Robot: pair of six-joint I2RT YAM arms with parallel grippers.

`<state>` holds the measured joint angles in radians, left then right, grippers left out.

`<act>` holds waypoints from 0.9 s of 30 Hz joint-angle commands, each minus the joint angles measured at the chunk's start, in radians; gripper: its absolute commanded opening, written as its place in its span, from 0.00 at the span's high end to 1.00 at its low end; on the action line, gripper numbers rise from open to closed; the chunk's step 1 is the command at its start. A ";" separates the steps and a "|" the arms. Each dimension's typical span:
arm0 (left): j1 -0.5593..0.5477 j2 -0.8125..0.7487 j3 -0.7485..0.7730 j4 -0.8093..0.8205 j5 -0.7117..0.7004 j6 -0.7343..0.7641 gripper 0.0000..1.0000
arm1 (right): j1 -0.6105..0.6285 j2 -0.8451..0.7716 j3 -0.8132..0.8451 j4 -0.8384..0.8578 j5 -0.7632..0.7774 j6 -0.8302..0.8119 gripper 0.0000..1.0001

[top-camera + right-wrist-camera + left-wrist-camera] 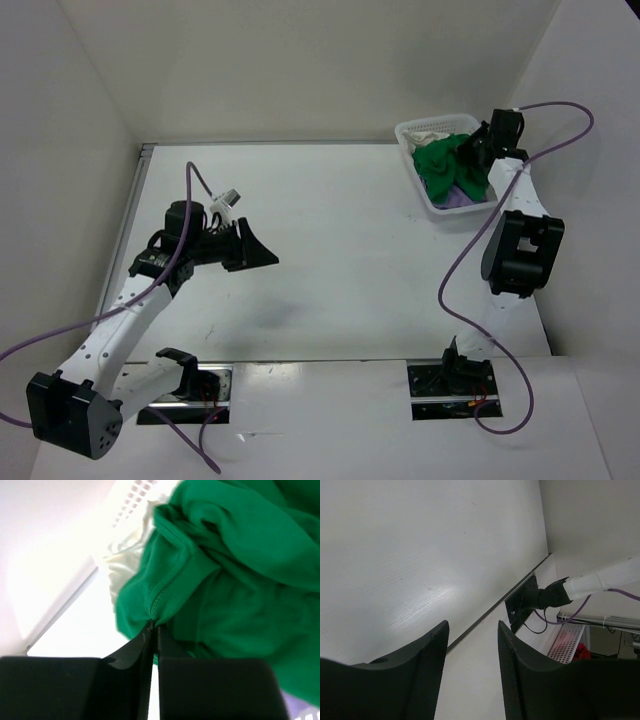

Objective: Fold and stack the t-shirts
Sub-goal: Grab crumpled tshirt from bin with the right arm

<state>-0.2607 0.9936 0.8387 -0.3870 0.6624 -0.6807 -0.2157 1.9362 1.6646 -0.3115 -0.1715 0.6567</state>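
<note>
The bright green t-shirt (pixel 443 164) lies crumpled on top in the white mesh basket (pixel 424 197) at the back right. The lavender t-shirt (pixel 458 200) shows under it at the basket's near end, and the cream t-shirt (pixel 432 131) at its far end. My right gripper (pixel 472 152) is over the basket, shut on a stitched fold of the green t-shirt (pixel 235 580), as the right wrist view (pixel 155 625) shows. The cream t-shirt (pixel 125 560) lies beside that fold. My left gripper (pixel 262 255) is open and empty above the bare table at the left (pixel 472 627).
The basket's mesh wall (pixel 135 492) is close behind the shirts. White walls close in the table at the back and both sides. The right arm's base (pixel 530 600) and purple cables sit at the table's near edge.
</note>
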 commanded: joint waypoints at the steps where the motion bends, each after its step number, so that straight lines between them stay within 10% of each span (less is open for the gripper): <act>1: -0.005 -0.001 0.046 0.046 0.005 0.017 0.48 | -0.001 -0.163 0.017 0.066 0.000 -0.018 0.96; 13: -0.005 0.040 0.263 -0.006 -0.046 -0.031 0.51 | 0.106 -0.549 0.173 -0.067 -0.077 -0.026 0.99; 27: 0.031 0.134 0.612 -0.164 -0.214 0.072 0.44 | 0.484 -0.439 0.546 -0.204 -0.207 0.015 0.99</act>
<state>-0.2340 1.1091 1.3788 -0.5262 0.5072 -0.6617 0.2077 1.4315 2.2131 -0.4740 -0.3294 0.6441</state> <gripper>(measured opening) 0.555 0.015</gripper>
